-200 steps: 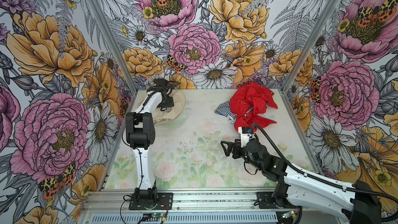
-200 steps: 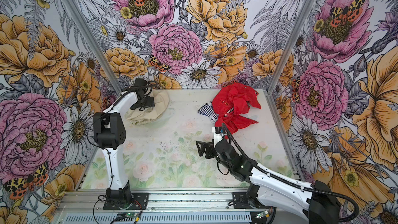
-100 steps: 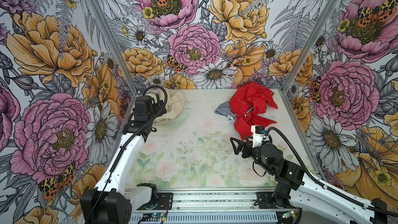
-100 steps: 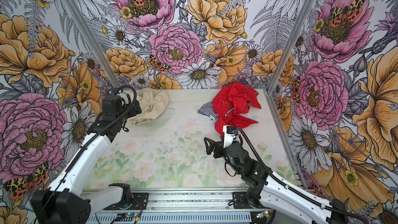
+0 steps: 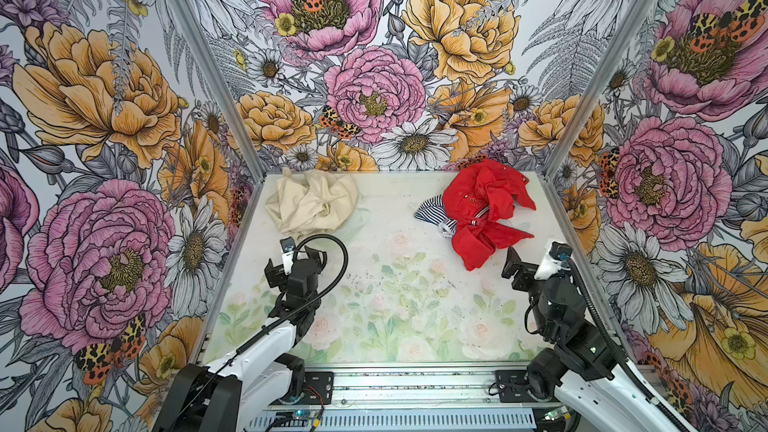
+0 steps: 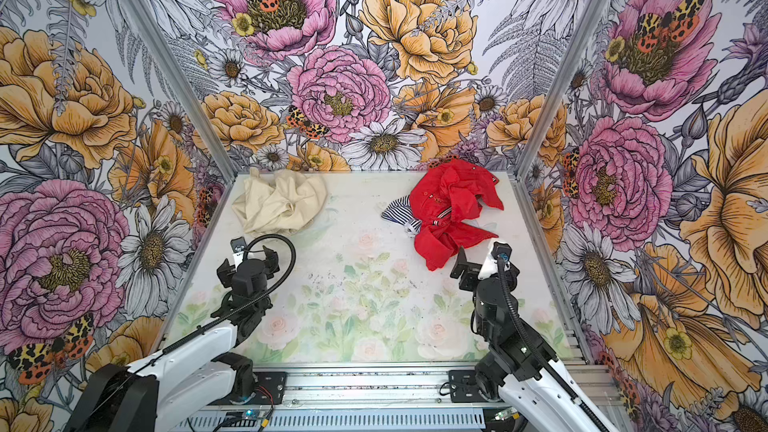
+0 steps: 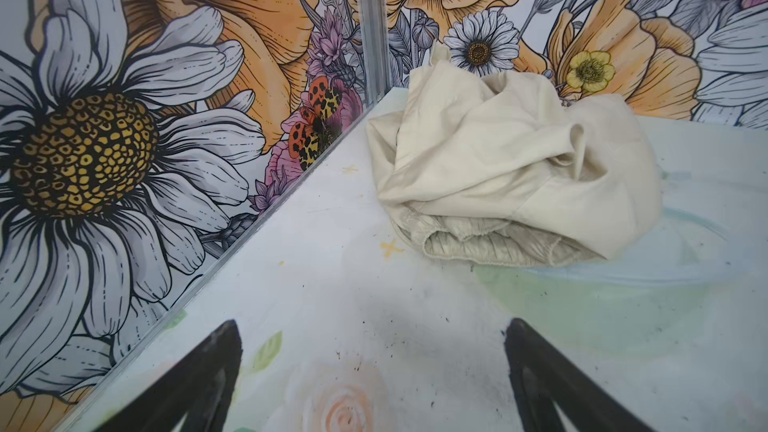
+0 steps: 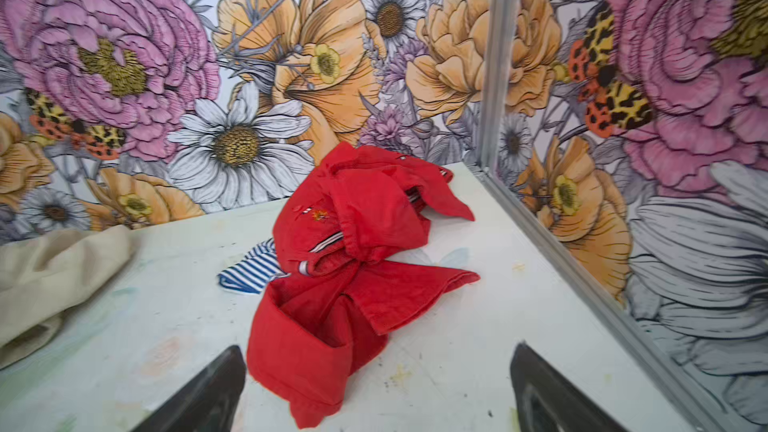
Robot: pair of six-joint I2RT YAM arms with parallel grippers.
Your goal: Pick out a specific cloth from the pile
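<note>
Cloth, cream, one: crumpled in far left corner, just beyond left gripper, not touching it; jaws spread, empty. Pile, one: one red jacket partly covering one striped piece, near right gripper, likewise spread, empty.

Bright, even, diffuse light in all views; shadows faint and soft, a thin one beneath the cloth in the left wrist view; top views sharp; wrist views wide-angle, softer, fingertips at lower frame blurred.
</note>
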